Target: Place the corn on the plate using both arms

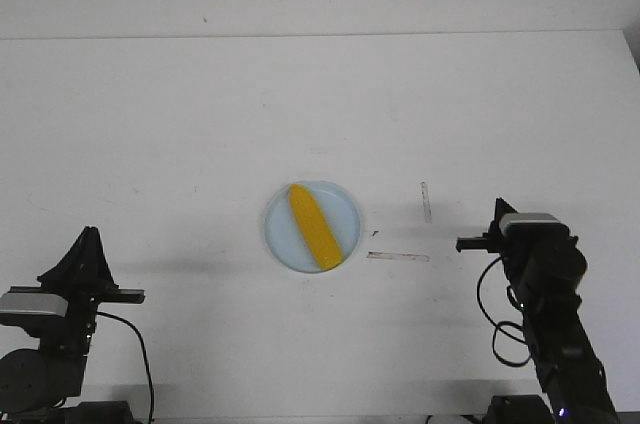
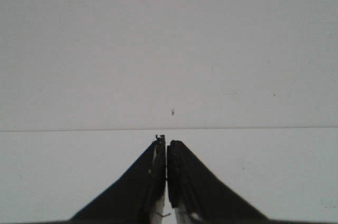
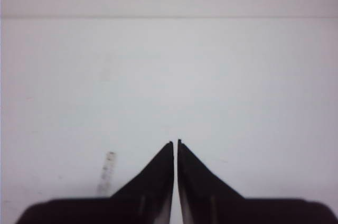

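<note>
Corn (image 1: 313,227): smooth bright yellow cob, lying flat on the plate (image 1: 279,234), set diagonally w/ tapered tip toward far-left rim and blunt end at near-right rim, just reaching the edge. Spans nearly the full plate width. Plate: round, shallow, pale blue, thin raised rim, sitting flat approx. mid-table (image 1: 180,124). Left arm (image 1: 55,319) and right arm (image 1: 540,284): black, grey-topped, both well apart from plate, one each side near the front edge.
</note>
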You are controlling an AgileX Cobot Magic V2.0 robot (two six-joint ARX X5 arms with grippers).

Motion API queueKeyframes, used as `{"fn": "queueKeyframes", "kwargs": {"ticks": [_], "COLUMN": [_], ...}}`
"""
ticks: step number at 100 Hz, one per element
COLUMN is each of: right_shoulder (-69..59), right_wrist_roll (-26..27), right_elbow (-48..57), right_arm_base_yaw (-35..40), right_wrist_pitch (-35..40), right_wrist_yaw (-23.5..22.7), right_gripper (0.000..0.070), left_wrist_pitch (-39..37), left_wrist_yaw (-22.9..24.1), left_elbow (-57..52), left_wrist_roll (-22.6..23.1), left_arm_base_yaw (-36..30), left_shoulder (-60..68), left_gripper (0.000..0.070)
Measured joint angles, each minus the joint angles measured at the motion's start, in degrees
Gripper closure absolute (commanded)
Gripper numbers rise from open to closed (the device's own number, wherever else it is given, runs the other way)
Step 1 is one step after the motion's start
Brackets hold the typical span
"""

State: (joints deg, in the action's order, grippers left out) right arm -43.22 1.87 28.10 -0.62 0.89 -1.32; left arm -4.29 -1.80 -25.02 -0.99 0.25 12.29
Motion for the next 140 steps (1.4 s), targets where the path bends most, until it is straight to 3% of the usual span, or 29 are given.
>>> {"fn": "queueKeyframes", "kwargs": {"ticks": [22, 53, 140], "right_shoulder": [18.14, 34.88, 38.23], "right_wrist_roll": [-0.04, -0.04, -0.04], "right_elbow": [-6.78, -6.93, -6.93], "right_arm_base_yaw": [-0.15, -0.17, -0.15], "right_wrist_pitch": [0.87, 3.13, 2.82], "right_wrist_yaw": [-0.17, -0.13, -0.13], "right_gripper": [0.0693, 0.0693, 0.0693], "left_wrist_pitch": [0.0, 0.0, 0.0], "left_wrist_yaw": [0.0, 0.0, 0.0], "left_elbow": [0.0, 0.0, 0.0], "left_wrist_roll": [0.0, 0.0, 0.0], "left_arm_base_yaw": [0.0, 0.0, 0.0], "left_shoulder": [0.0, 0.0, 0.0], "left_gripper": [0.0699, 0.0699, 0.0699]}}
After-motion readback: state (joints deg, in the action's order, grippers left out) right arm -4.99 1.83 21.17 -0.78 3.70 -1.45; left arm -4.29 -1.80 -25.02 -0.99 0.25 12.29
